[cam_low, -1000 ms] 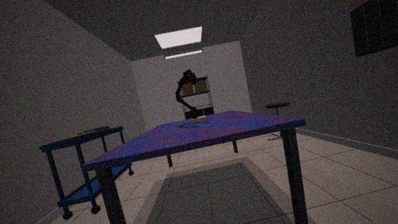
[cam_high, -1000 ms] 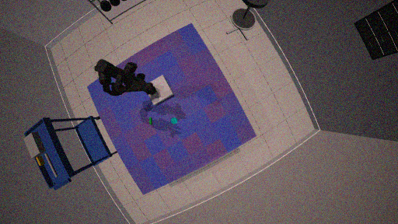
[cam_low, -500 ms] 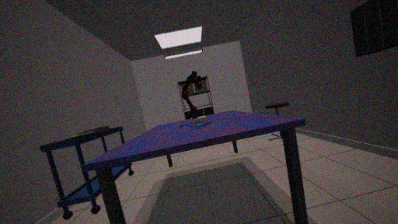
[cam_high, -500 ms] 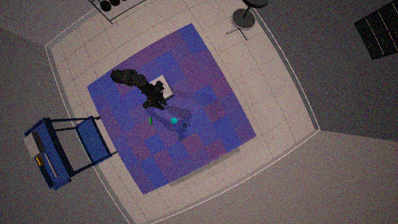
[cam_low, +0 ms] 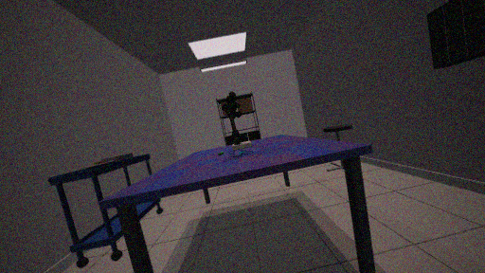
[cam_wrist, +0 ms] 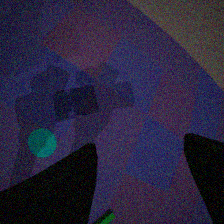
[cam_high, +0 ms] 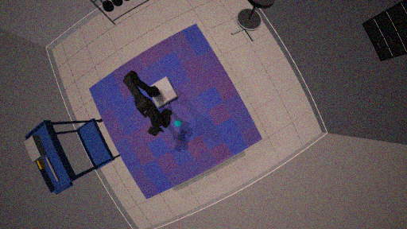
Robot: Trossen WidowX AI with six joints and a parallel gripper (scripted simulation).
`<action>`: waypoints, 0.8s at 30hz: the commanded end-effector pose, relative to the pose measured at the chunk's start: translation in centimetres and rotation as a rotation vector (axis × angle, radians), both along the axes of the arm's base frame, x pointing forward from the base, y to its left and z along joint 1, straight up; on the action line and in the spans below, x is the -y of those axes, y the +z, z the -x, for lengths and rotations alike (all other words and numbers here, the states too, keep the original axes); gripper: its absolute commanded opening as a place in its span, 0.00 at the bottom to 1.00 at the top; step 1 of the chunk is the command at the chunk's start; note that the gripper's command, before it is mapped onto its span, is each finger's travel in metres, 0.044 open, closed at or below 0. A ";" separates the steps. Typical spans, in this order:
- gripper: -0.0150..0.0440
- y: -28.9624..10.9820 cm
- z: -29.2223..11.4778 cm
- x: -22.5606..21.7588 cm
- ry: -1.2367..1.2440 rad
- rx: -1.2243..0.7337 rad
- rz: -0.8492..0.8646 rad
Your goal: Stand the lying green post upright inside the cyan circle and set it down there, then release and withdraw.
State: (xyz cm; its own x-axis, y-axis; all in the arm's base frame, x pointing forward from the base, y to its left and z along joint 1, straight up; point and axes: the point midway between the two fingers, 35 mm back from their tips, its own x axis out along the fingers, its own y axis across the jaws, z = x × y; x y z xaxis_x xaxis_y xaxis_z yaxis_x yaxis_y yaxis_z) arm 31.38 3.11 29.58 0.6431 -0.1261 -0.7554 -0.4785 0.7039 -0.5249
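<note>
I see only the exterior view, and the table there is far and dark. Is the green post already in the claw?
Observer: No. In the wrist view the claw is open and empty. Only a tip of the green post shows, at the bottom edge.
Operator: And where is the target?
Observer: In the top view the cyan circle lies just beside the claw, with nothing standing on it.

The arm (cam_high: 139,95) stands on the counter (cam_high: 222,119), and its claw (cam_wrist: 142,200) hangs above it. The circle (cam_wrist: 42,142) lies on the counter, beside the claw. The post (cam_wrist: 106,218) lies between the fingers, below.
</note>
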 end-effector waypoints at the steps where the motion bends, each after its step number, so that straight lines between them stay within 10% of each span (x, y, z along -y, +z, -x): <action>1: 0.65 -4.0 -0.7 4.2 -0.204 -0.129 -0.081; 24: 0.65 -17.0 5.6 19.0 -1.078 -0.518 -0.519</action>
State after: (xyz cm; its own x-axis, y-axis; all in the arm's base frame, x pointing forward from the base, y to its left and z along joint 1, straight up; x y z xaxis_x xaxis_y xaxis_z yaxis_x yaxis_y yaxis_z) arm 26.06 -15.77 12.93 0.0329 -0.0336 -0.9989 0.3587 0.9332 -0.0195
